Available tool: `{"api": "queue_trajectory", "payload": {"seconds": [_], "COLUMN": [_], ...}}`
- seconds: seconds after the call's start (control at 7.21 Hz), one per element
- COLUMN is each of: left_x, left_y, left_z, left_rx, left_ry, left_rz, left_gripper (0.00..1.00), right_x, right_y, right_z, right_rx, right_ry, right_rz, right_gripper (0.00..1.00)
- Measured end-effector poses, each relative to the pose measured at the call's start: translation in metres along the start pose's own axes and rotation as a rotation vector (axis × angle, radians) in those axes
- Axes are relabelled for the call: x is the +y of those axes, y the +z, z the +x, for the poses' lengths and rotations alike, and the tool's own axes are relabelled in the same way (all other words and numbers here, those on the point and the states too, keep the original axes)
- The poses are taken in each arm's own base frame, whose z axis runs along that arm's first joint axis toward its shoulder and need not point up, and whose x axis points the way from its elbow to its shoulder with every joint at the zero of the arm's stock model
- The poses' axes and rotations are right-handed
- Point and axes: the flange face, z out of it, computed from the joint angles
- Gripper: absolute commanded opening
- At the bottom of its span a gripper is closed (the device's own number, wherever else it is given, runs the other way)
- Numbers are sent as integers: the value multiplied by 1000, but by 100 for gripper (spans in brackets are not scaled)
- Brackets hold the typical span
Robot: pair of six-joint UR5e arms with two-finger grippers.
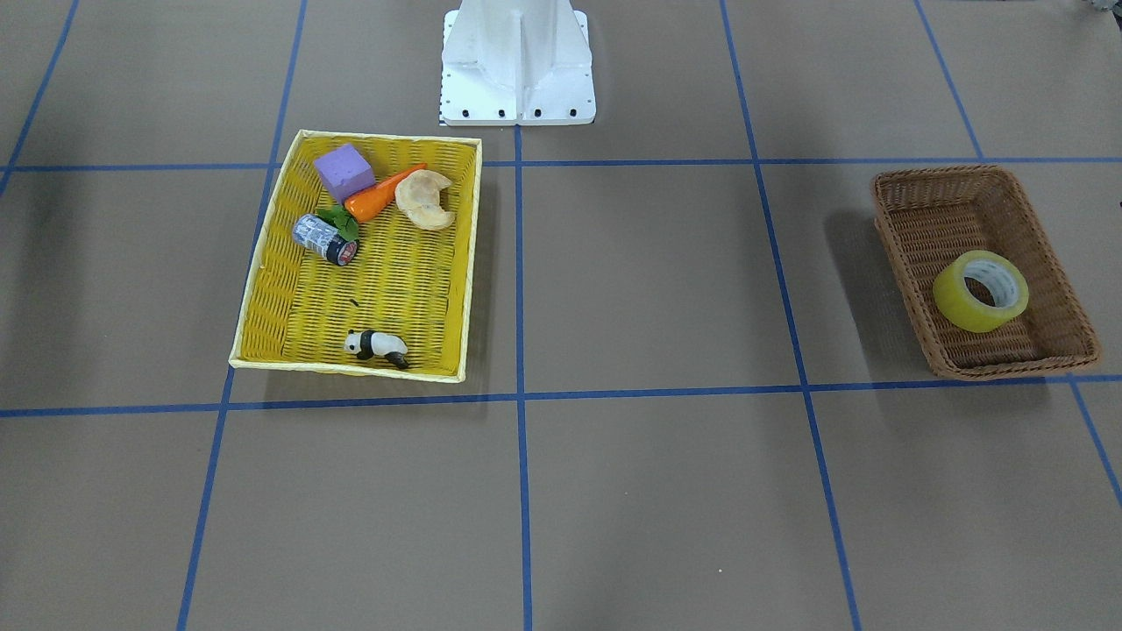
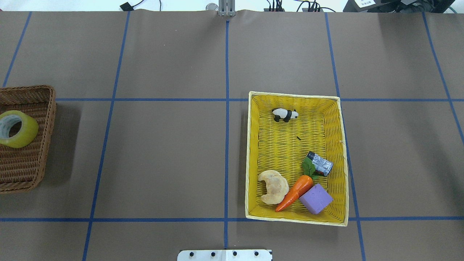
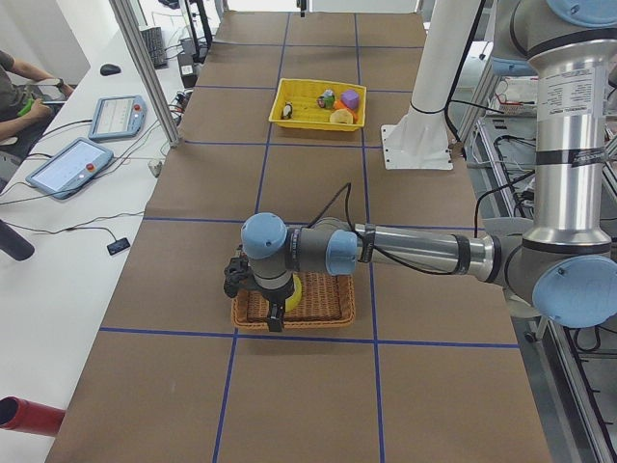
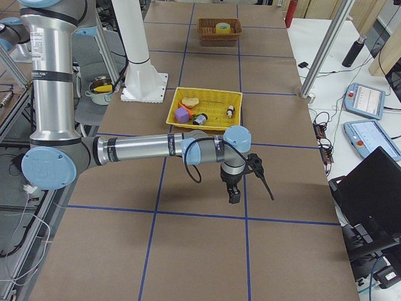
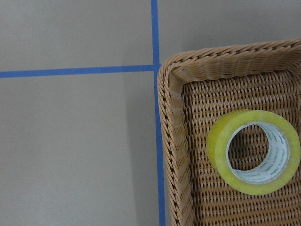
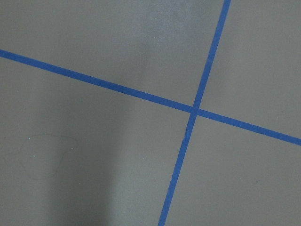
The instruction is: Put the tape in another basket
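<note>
**Tape [image 2: 16, 129] sitting in the brown basket [image 2: 45, 145]**

Left hand [image 3: 275, 316] hangs over that basket, can't tell if it's clenched or released. Yellow tray [image 2: 252, 152] is well off to the right. Right hand [image 4: 234, 195] hovers above the counter [image 4: 207, 251], grip unclear too.

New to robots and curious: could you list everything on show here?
tape: 1, yellowish, inside brown basket
brown basket: 1, dark wicker, robot's left end of table
yellow basket: 1, bright yellow, robot's right of centre
block: 1, purple, yellow basket
carrot: 1, orange, yellow basket
croissant: 1, tan, yellow basket
cylinder: 1, silver-blue, yellow basket
panda: 1, black-white, yellow basket, apart from the rest
table: 1, brown, blue grid lines
left gripper: 1, dark, over brown basket
right gripper: 1, dark, over bare table
</note>
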Motion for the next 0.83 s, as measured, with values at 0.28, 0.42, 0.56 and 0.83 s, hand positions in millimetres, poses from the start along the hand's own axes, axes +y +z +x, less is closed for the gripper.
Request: {"api": "queue_trajectory", "payload": {"seconds": [0.28,0.42,0.56,0.83], "left_x": [-5,-7,-5,7], "left_y": [-1,-5,-20,-45], "left_z": [2,2,12,31], "left_rx": [3,6,26,67], "left_ry": [12,12,23,37], "left_rz": [9,21,49,91], "left_gripper": [98,98,98,98], "right_x": [-3,-1,2,2], "right_y": [-1,-2,-5,-13], "right_z": [-1,0,3,4], "right_rx": [-11,-26,-57,-105], "right_ry": [7,22,55,110], "right_rz": [-5,-10,-19,-34], "right_gripper": [100,100,100,100]}}
